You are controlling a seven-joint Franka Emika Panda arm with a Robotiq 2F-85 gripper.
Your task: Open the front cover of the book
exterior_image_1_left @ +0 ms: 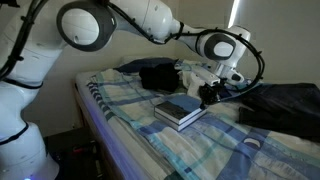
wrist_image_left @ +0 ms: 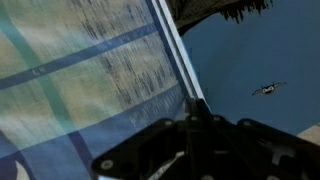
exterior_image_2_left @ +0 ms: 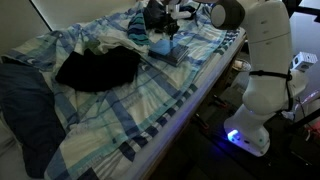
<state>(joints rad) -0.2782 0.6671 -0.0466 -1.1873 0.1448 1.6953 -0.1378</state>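
Observation:
The book (exterior_image_1_left: pixel 180 110) lies flat on the bed with its dark blue-grey front cover (wrist_image_left: pixel 250 60) closed. It also shows in an exterior view (exterior_image_2_left: pixel 167 50). The wrist view shows its pale page edges (wrist_image_left: pixel 172 45) as a strip beside the cover. My gripper (exterior_image_1_left: pixel 209 95) hovers low at the book's edge, and it also shows from above the book in an exterior view (exterior_image_2_left: pixel 170 28). In the wrist view its fingers (wrist_image_left: pixel 193 115) meet in the middle, with their tips at the cover's edge. They look shut with nothing between them.
Blue plaid bedding (exterior_image_1_left: pixel 130 110) covers the bed. Dark clothing (exterior_image_2_left: pixel 98 68) lies in the middle of it, and more dark cloth (exterior_image_1_left: pixel 280 105) lies beside the book. A dark pillow or cloth (exterior_image_1_left: pixel 150 72) lies behind the book. The robot's base (exterior_image_2_left: pixel 256 141) stands at the bedside.

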